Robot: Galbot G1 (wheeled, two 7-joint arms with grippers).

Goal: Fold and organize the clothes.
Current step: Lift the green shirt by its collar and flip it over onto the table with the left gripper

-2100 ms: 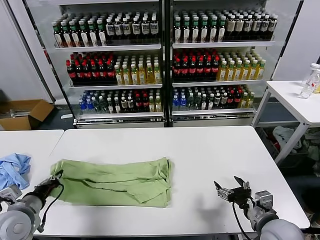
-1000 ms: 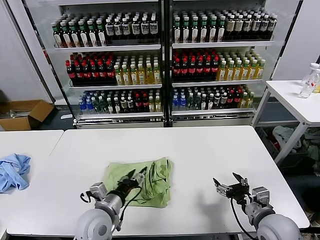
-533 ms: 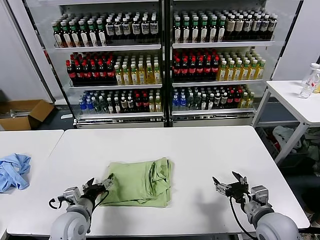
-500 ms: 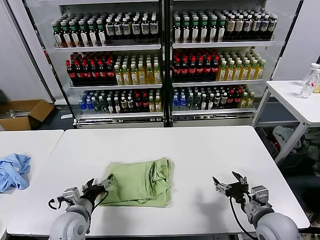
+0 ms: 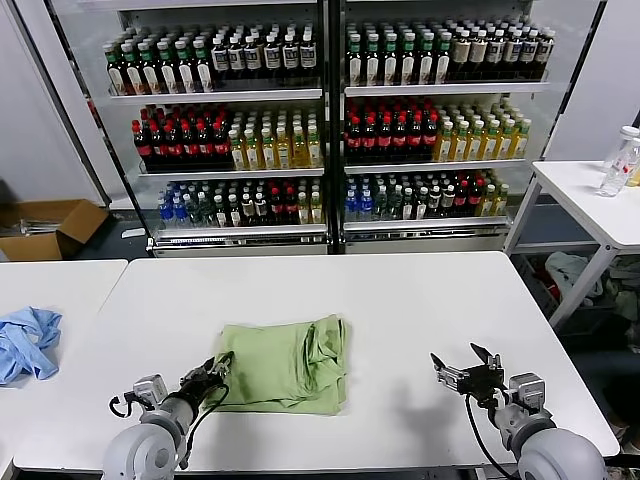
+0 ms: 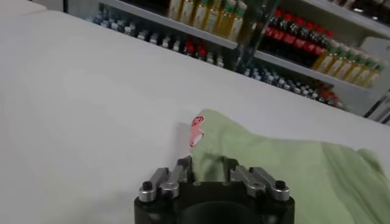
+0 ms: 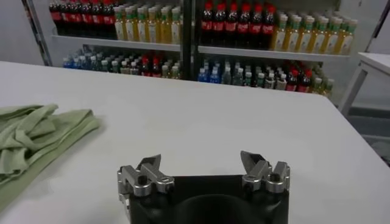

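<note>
The light green polo shirt (image 5: pixel 285 365) lies folded into a compact rectangle on the middle of the white table (image 5: pixel 420 300). My left gripper (image 5: pixel 218 366) is at its left edge. In the left wrist view the gripper (image 6: pixel 208 163) is partly open and closing at the edge of the green fabric (image 6: pixel 292 164), not yet holding it. A scrap of the red-and-white print (image 6: pixel 196 125) shows at the edge just ahead. My right gripper (image 5: pixel 462 368) hovers open and empty over bare table to the right of the shirt. In the right wrist view that gripper (image 7: pixel 201 161) is spread wide, with the shirt (image 7: pixel 36 131) off to the side.
A light blue garment (image 5: pixel 25 340) lies on the adjoining table at far left. Glass-door coolers (image 5: pixel 325 120) full of bottles stand behind. A side table (image 5: pixel 590 200) with bottles (image 5: pixel 620 160) is at right, and a cardboard box (image 5: pixel 50 225) sits on the floor at left.
My left gripper carried the shirt's left half over to the right, drew back to the new left edge, and now sits at it again. The shirt has slid slightly right. The right arm barely moved.
</note>
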